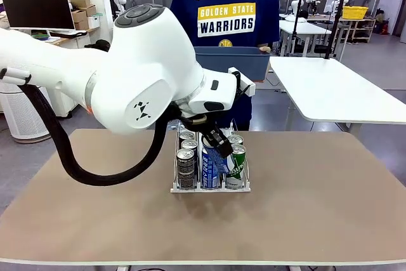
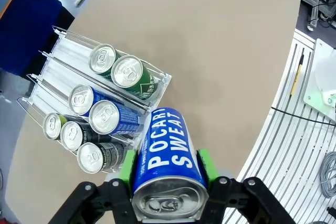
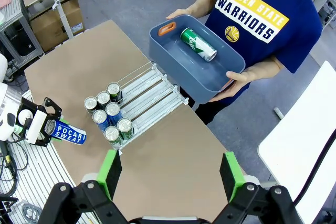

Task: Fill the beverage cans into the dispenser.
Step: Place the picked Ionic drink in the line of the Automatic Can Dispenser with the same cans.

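Note:
My left gripper [image 2: 168, 162] is shut on a blue Pocari Sweat can [image 2: 167, 153], its green pads [image 2: 126, 165] on either side, tilted just off the front end of the dispenser [image 2: 52, 62]. That clear rack holds two green cans [image 2: 127, 72], two blue cans [image 2: 105, 117] and three dark cans [image 2: 72, 135] at its front. From the front, the held can [image 1: 214, 160] hangs over the middle lane of the dispenser [image 1: 209, 189]. My right gripper [image 3: 170, 182] stands open high above the table, far from the dispenser [image 3: 152, 95].
A person at the far side holds a blue-grey tub [image 3: 178, 72] with one green can [image 3: 198, 44] lying in it; the tub [image 1: 235, 65] hovers beyond the table's far edge. Bare brown tabletop [image 1: 317, 207] surrounds the rack.

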Robot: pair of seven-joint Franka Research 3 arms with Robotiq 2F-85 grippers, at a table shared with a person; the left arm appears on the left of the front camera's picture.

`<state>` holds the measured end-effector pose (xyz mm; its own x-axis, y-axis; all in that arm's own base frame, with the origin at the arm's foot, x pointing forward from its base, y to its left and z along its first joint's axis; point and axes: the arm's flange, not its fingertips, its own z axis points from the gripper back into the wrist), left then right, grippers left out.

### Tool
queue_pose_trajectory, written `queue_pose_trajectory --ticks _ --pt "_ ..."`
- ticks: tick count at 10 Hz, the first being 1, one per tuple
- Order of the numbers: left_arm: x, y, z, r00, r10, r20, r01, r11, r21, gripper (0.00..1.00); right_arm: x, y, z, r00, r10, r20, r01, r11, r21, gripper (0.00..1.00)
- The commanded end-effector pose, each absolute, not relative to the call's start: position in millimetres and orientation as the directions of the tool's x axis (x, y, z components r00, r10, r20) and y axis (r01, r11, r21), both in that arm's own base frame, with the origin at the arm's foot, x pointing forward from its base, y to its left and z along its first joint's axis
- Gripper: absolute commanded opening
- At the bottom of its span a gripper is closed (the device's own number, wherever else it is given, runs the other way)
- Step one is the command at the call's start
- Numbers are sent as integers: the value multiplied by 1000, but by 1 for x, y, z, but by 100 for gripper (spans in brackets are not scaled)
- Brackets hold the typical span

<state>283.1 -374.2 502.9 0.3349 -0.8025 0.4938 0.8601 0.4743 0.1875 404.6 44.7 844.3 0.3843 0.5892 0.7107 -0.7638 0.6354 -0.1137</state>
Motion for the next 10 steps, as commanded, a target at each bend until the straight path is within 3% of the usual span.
queue_pose_trajectory --ticks 1,2,4,10 --pt "285 -374 502 338 -802 493 859 477 186 58 404 46 844 385 590 710 -768 631 -108 100" --pt "282 -376 498 234 -875 425 896 364 255 58 404 46 844 385 590 710 -768 631 -108 100" --pt "280 -384 481 204 -906 372 907 318 278 58 404 46 844 385 590 710 -768 631 -108 100" --pt "292 -381 451 216 -924 316 890 320 326 58 404 46 844 385 590 710 -768 631 -108 100"
